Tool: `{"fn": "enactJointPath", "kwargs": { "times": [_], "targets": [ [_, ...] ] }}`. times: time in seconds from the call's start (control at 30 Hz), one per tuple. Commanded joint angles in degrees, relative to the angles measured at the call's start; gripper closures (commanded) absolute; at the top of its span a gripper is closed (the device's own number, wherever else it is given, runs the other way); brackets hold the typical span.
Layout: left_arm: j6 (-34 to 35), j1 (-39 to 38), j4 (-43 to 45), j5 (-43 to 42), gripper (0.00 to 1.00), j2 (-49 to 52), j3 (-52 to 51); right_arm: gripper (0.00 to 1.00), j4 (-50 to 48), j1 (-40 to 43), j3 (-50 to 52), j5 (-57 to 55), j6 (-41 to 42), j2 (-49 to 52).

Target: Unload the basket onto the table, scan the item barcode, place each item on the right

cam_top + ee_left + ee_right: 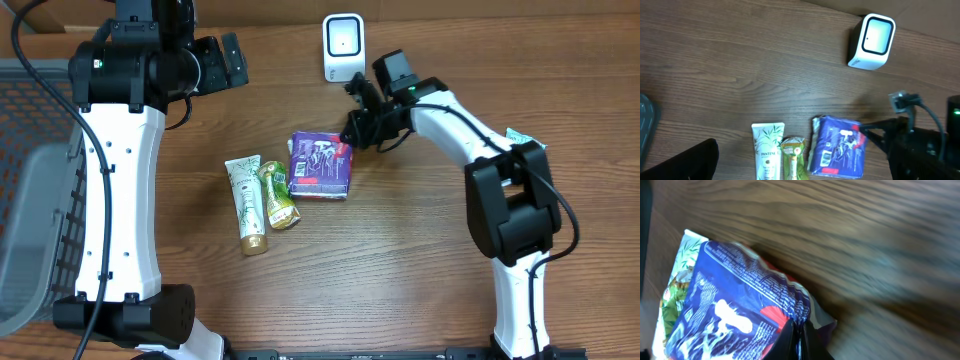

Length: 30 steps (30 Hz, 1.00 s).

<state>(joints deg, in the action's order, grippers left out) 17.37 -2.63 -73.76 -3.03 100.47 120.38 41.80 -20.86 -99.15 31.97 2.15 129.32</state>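
Right gripper (799, 332) clamped on the packet (735, 305) edge nearest it; packet lies flat on the table (420, 280). Grasp looks made; next, lift and turn its barcode toward the scanner (343, 45) just beyond. Left gripper (228, 58), farther off, jaws apart.

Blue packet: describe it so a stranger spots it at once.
On the wooden table, look near the white scanner at the row of three items. The blue packet is the rightmost, flat and square, unlike the white tube and green sachet beside it.
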Motion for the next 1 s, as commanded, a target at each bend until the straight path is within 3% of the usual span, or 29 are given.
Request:
{"fn": "enactJointPath", "kwargs": {
  "times": [0.0, 0.33, 0.67, 0.8, 0.83, 0.9, 0.97],
  "targets": [
    [-1.1, -0.4, 0.1, -0.4, 0.01, 0.0, 0.5, 0.96, 2.2, 2.8, -0.7, -3.4, 5.5, -7.0],
    [-1.1, -0.4, 0.1, -0.4, 0.01, 0.0, 0.5, 0.96, 22.8, 3.8, 0.0, -26.3, 29.2, -14.5],
    [-1.1, -0.4, 0.1, -0.4, 0.0, 0.0, 0.5, 0.96, 25.3, -0.4, 11.2, -21.7, 28.6, -14.5],
    [-1.1, -0.4, 0.1, -0.4, 0.0, 0.0, 0.5, 0.75, 27.5, -0.8, 11.3, -20.7, 25.0, -14.8],
    [-1.1, -0.4, 0.1, -0.4, 0.0, 0.0, 0.5, 0.59, 27.7, -0.7, 11.3, -19.5, 23.2, -15.0],
    [-1.1, -0.4, 0.1, -0.4, 0.0, 0.0, 0.5, 0.37, 27.8, 0.1, 11.3, -17.5, 20.5, -15.8],
    [-1.1, -0.4, 0.1, -0.4, 0.0, 0.0, 0.5, 0.26, 27.8, 1.4, 11.3, -16.0, 18.4, -17.2]
  ]
}}
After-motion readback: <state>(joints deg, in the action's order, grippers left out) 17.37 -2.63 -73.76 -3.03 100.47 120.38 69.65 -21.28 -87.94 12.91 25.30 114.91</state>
